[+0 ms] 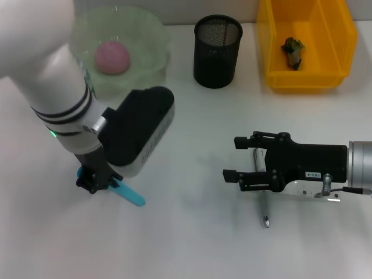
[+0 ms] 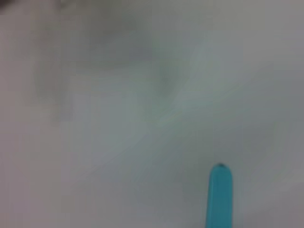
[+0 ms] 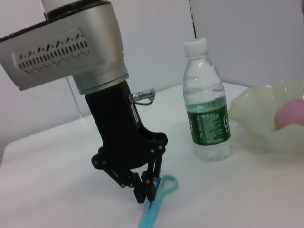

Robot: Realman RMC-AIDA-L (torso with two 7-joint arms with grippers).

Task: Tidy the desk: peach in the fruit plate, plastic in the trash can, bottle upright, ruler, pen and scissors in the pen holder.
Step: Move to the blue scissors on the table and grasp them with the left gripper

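The left arm reaches down steeply to the desk [image 1: 192, 244], its left gripper [image 1: 96, 181] pointing downward with fingers closed together at the surface. The right arm lies low and level over the desk, its right gripper [image 1: 231, 158] facing the left arm, fingers spread apart.

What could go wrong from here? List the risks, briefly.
1. The left gripper pinches the scissors near the handle end, so the long blade cover could swing or slip on lifting.
2. The bottle stands upright close beside that arm; a sweep could topple it.
3. The right gripper hovers open over the pen and could nudge it away.
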